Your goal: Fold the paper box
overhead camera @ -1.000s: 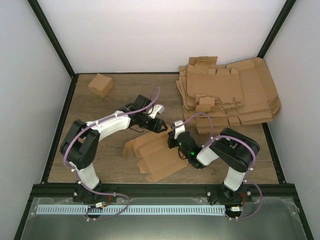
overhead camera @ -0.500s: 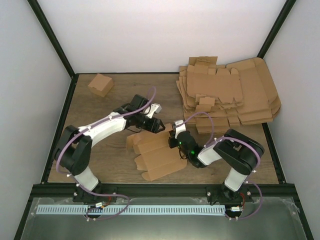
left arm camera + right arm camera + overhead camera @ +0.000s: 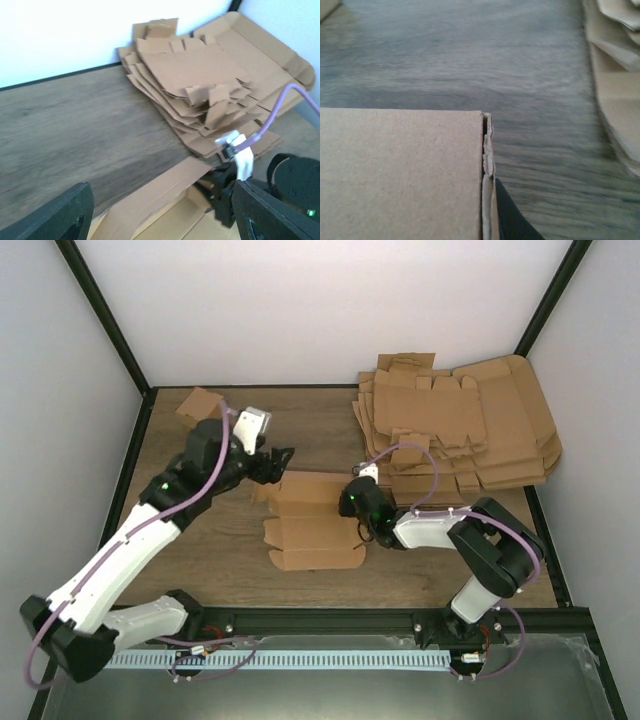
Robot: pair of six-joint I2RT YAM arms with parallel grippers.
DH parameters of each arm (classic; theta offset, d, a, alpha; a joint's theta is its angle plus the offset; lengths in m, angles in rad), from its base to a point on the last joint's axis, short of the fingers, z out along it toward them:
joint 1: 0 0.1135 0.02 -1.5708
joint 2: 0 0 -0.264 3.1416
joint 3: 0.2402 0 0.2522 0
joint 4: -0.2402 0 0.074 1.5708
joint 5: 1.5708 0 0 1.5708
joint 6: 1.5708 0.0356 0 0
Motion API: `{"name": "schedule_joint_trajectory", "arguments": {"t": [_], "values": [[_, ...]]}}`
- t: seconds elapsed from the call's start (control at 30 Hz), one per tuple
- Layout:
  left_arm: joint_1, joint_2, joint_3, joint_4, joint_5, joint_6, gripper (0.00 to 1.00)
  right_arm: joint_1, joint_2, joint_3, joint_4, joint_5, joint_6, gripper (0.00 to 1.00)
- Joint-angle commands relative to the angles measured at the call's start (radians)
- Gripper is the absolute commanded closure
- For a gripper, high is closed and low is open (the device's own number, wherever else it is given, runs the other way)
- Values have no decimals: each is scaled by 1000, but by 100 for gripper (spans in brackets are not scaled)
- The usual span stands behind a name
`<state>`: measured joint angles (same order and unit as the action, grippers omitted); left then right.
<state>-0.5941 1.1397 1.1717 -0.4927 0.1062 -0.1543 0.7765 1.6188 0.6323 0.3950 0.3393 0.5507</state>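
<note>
Cardboard dominates the scene: the paper box (image 3: 312, 525), a die-cut piece partly raised into a shallow tray, lies mid-desk (image 3: 230, 575) between two robot arms. The left tool (image 3: 280, 458) hovers at the box's far-left corner. In its wrist view its dark fingers (image 3: 60, 215) stand wide apart, with a loose flap rising between them. The right tool (image 3: 355, 502) sits against the box's right edge. Its wrist view shows only one finger (image 3: 507, 220) beside a doubled cardboard edge, so I cannot tell whether it is clamped. The likely risk is that the unlocked walls spring flat again once pressure eases. A push from the open left tool could also slide the whole piece toward the stack of flat blanks (image 3: 460, 425) rather than crease it. The tray appears to hold nothing. A small closed box (image 3: 198, 402) sits at the far left, its contents hidden.
</note>
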Motion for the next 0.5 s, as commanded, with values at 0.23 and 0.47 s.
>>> {"name": "schedule_joint_trajectory", "arguments": {"t": [0.23,0.47], "values": [[0,-275,-231,26,-139,-216,12,-95,-195,16,-224,-163,201,99],[7,-306,-251,-19,-191,-308,0,-95,-308,-69,-117,-131,157,99]]}}
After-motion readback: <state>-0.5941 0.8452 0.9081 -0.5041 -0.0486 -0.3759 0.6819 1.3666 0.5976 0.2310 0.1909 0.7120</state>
